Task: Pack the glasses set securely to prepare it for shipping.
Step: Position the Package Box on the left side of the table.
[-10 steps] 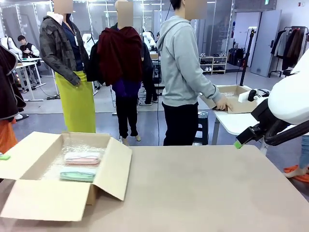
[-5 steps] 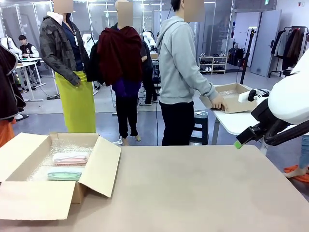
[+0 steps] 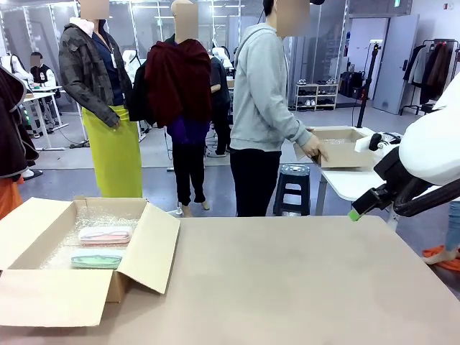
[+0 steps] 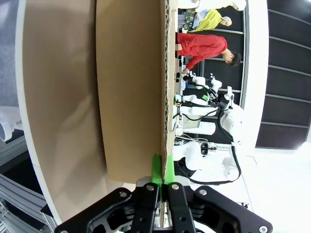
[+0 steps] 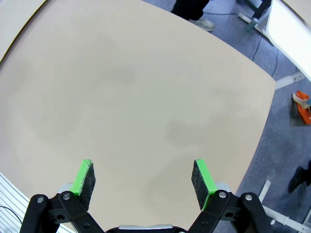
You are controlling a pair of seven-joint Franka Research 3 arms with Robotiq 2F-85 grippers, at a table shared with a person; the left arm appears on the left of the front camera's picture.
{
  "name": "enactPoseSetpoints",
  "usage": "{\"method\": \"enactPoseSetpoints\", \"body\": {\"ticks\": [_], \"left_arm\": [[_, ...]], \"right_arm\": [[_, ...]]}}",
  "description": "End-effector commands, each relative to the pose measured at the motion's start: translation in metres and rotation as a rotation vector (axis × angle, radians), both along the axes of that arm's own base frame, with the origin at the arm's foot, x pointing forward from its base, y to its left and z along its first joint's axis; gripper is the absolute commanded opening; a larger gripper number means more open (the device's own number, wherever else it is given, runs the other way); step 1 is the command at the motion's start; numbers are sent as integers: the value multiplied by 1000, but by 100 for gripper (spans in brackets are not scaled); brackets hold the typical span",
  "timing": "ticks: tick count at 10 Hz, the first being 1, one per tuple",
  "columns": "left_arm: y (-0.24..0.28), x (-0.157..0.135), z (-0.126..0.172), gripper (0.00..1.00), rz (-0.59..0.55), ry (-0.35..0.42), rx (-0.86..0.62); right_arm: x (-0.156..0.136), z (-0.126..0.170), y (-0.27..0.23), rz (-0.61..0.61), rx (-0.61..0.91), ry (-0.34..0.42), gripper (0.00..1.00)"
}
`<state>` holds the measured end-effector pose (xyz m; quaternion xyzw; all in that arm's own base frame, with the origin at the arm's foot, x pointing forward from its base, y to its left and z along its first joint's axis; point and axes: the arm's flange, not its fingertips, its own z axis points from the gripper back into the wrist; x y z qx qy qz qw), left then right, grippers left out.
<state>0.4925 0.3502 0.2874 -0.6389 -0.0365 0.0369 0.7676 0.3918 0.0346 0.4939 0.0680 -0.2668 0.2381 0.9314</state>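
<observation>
Pinching a flap (image 4: 131, 87) of the box (image 3: 79, 287), your left gripper (image 4: 161, 170) has its green pads clamped flat on the cardboard edge, seen edge-on in the left wrist view. Since a second ago the box has slid toward the left side of the table (image 3: 302, 280), then come to rest: over the last half second it has not moved. That suggests the drag is finished and the flaps can be closed next; all of them stand open for now. Inside, on the bubble wrap, the pink case (image 3: 105, 234) lies just beyond the green case (image 3: 96, 261), both flat, toward the right of the pinched flap. Your right gripper (image 5: 143, 177) hangs with its jaws spread wide and nothing between them, over bare table at the right, well apart from the box and cases.
</observation>
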Motion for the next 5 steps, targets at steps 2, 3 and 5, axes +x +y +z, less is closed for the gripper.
{"method": "enactPoseSetpoints", "body": {"ticks": [2,3,5], "left_arm": [[0,0,0,2,0,0,0],[1,-2,5,26,-8,-20,1],[0,-2,9,62,-16,-16,9]], "right_arm": [[-2,2,3,-20,1,9,100],[-2,2,3,-20,1,9,100],[-2,2,3,-20,1,9,100]]}}
